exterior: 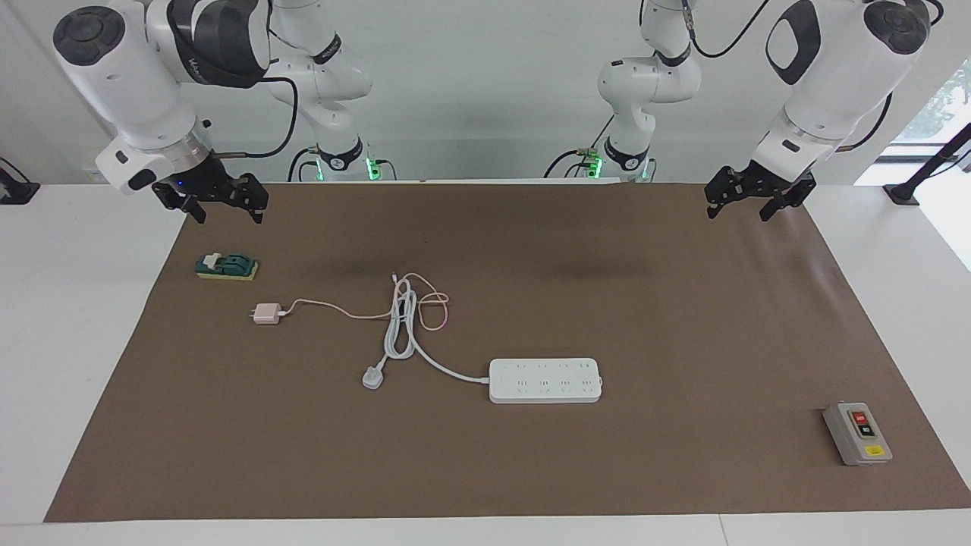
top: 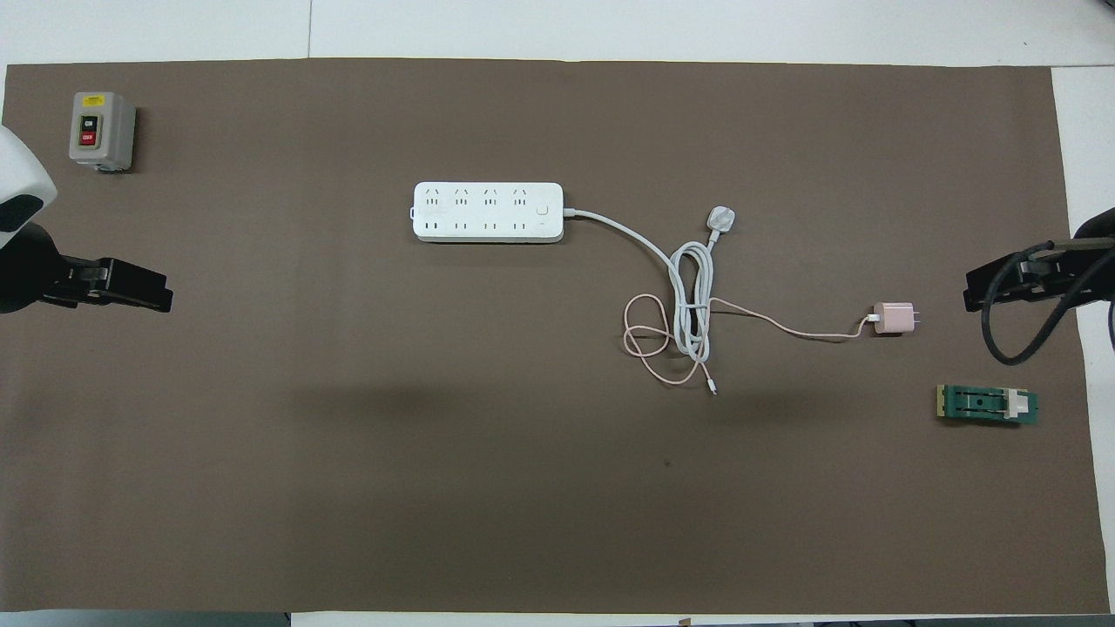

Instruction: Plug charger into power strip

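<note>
Facing view: nothing plugged yet; the charger (exterior: pixel 266 313) lies flat on the brown mat (exterior: pixel 683 318) at abt 9 o'clock from centre, its pink cable (exterior: pixel 425 307) trailing toward mid-table and looping across the strip's coiled white cord (exterior: pixel 400 326); the power strip (exterior: pixel 545 380) sits flat, sockets up, just past centre at abt 5 o'clock, farther from the robots than the charger, so its face is open to a top-down push; right gripper (exterior: pixel 224 209) hangs over the mat's edge at 10 o'clock, fingers spread, nothing held; left gripper (exterior: pixel 746 203) hangs at 2 o'clock, also spread and empty, prob. waiting; a green block (exterior: pixel 227 266) lies between right gripper and charger. Overhead view: charger (top: pixel 894 318) at 3 o'clock, strip (top: pixel 488 212) at abt 11 o'clock, well apart; white plug (top: pixel 722 218) and the tangle lie between them, so the cable may drag; grey switch box (top: pixel 102 131) is off in the 10 o'clock corner; plenty of bare mat around the strip for an approach.
</note>
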Robot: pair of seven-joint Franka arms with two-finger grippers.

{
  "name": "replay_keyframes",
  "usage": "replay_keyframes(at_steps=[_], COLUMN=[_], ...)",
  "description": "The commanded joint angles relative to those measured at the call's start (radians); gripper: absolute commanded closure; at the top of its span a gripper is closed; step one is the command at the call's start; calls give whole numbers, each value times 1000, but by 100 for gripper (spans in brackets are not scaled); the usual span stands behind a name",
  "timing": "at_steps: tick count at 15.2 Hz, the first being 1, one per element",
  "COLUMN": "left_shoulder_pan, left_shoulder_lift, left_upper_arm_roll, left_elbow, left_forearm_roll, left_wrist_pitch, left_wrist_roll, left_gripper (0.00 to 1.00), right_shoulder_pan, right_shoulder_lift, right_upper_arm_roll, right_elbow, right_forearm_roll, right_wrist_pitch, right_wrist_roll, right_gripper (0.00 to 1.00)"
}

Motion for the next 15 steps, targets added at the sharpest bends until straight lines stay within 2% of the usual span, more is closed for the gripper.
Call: replay_keyframes(at_steps=[1, 15], left_shoulder_pan=[1, 1], left_shoulder_lift=[-21, -21], left_upper_arm_roll=[5, 3], left_elbow=[-23, -23], left_forearm_roll=[-8, -8], left_wrist_pitch=[17, 17], left_wrist_roll=[8, 10], left_gripper=[0, 0], right_shoulder_pan=[-3, -3], right_shoulder_lift=[12, 6], right_upper_arm_roll=[1, -2], right_elbow=[17, 10], right_forearm_roll=[19, 10], right_wrist_pitch=[3, 3], right_wrist_roll=[8, 11], right_gripper=[0, 0])
